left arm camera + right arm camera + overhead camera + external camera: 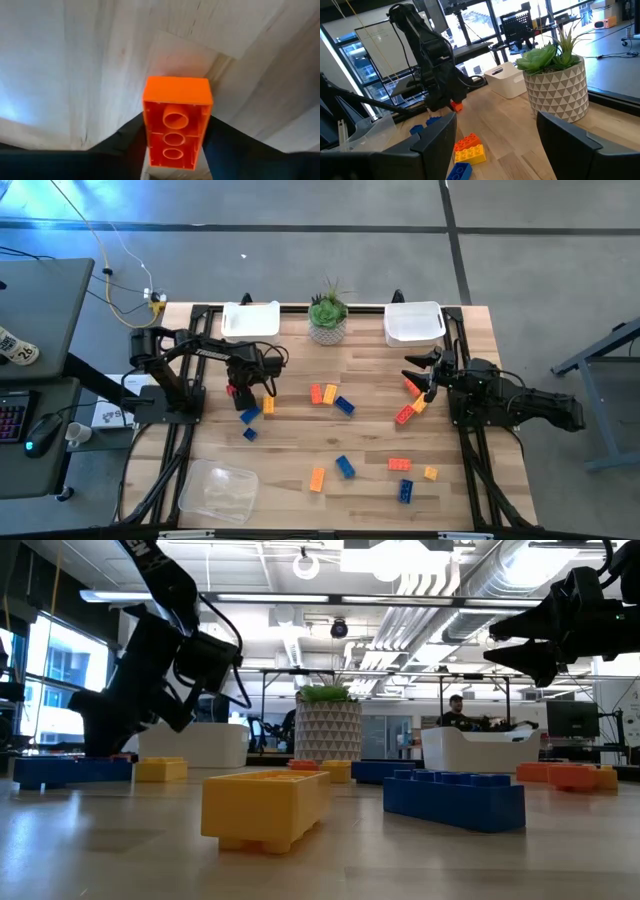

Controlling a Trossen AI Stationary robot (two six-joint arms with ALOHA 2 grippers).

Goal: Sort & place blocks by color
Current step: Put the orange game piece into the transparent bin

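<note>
Small studded bricks lie scattered flat on the wooden table: red-orange (400, 465), yellow-orange (317, 479) and blue (344, 405) ones. My left gripper (238, 387) is at the table's left-middle, pointing down, shut on a red-orange brick (176, 122); blue bricks (250, 415) lie just nearer than it. My right gripper (425, 376) hangs open and raised (535, 650) over the right-middle, near a red-orange brick (405, 415), touching nothing. In its wrist view the open fingers frame a red-orange and a yellow brick (469, 148) lying side by side. My left gripper pinches the red-orange brick between its two fingers (227, 145), which press its two long side walls (205, 135). It comes from above, pointing down. The brick's hollow underside faces the wrist camera and its free end (176, 90) points at the table; whether that end touches the wood I cannot tell.
Two white trays (250, 320) (414, 323) stand at the far edge with a potted plant (328, 318) between them. A clear tray (220, 490) sits at the near left corner. A person (456, 712) shows in the room behind the table.
</note>
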